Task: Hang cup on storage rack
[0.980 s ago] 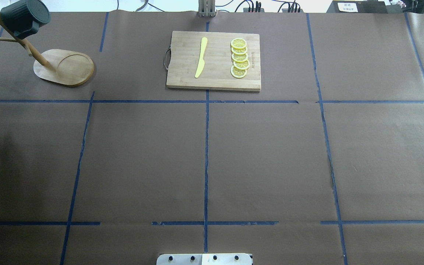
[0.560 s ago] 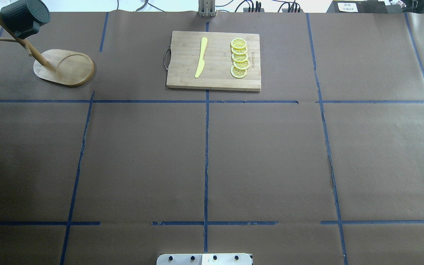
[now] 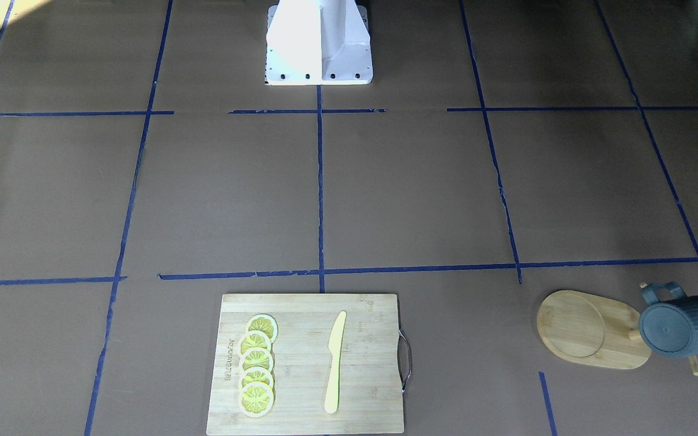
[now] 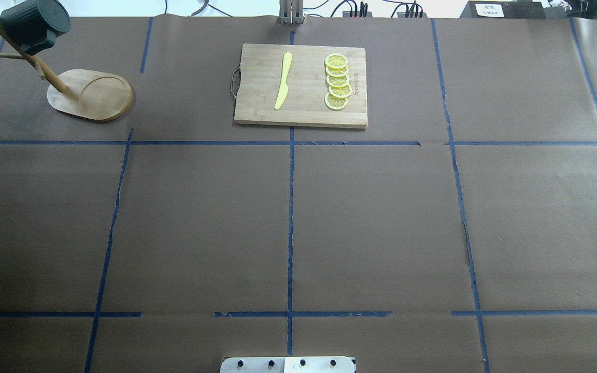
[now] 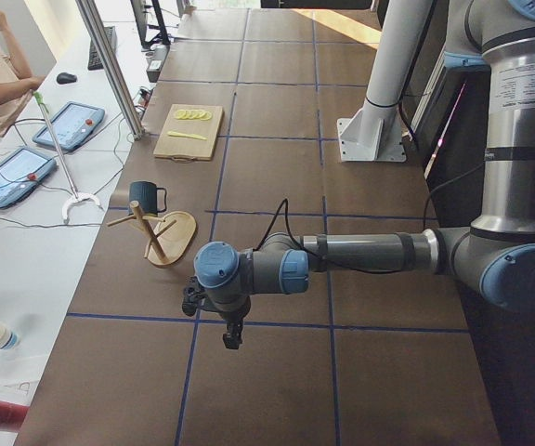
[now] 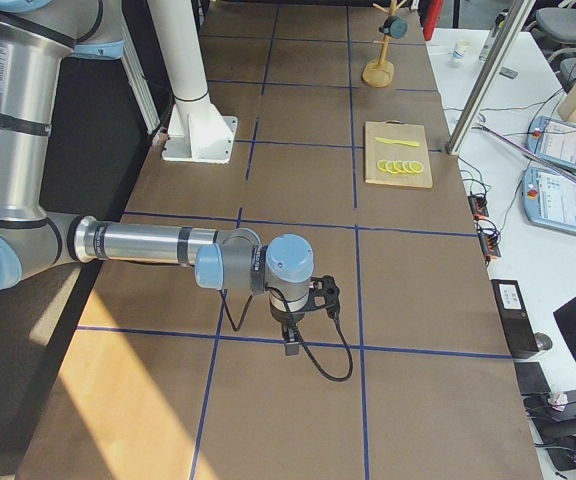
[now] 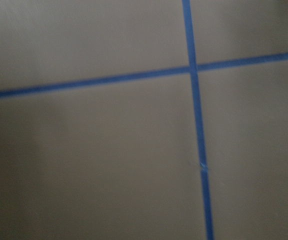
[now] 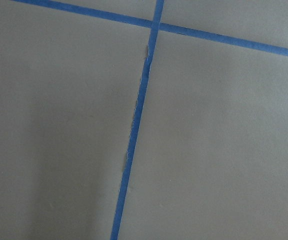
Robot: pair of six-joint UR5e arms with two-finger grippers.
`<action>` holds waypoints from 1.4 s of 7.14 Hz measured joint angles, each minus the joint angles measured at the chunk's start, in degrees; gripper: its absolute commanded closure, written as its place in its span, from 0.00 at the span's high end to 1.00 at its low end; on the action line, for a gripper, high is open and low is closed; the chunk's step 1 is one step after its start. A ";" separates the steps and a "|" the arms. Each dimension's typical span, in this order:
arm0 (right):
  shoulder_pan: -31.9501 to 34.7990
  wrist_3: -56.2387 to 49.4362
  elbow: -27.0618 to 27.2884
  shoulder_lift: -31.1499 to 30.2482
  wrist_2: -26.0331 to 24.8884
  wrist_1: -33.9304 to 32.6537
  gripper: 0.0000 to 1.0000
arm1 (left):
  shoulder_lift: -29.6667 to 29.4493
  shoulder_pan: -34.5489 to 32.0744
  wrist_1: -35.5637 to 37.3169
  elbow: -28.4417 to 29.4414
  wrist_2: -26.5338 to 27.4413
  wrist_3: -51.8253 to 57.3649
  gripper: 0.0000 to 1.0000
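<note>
The dark blue-grey ribbed cup [image 4: 34,23] hangs on a peg of the light bamboo storage rack [image 4: 91,96], well apart from the left gripper [image 5: 233,336] and right gripper [image 6: 293,345], whose finger spread cannot be told; hanging looks done, so move no arm near the rack.

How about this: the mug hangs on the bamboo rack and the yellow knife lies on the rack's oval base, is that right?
Not quite. The cup does hang on the storage rack, but the yellow knife lies on the cutting board, beside the lemon slices, not on the rack's base. The overhead exterior view shows it.
</note>
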 measured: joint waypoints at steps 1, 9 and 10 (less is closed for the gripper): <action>0.00 0.00 -0.01 -0.05 -0.04 0.00 1.00 | 2.33 -0.08 0.32 -2.95 -0.40 -0.90 1.00; 0.00 0.15 -0.12 -0.08 0.27 0.00 1.00 | 5.26 0.05 -0.15 -6.59 -0.32 -1.41 1.00; 0.00 0.15 -0.12 -0.04 0.30 0.00 1.00 | 5.33 0.05 -0.13 -6.71 -0.32 -1.41 1.00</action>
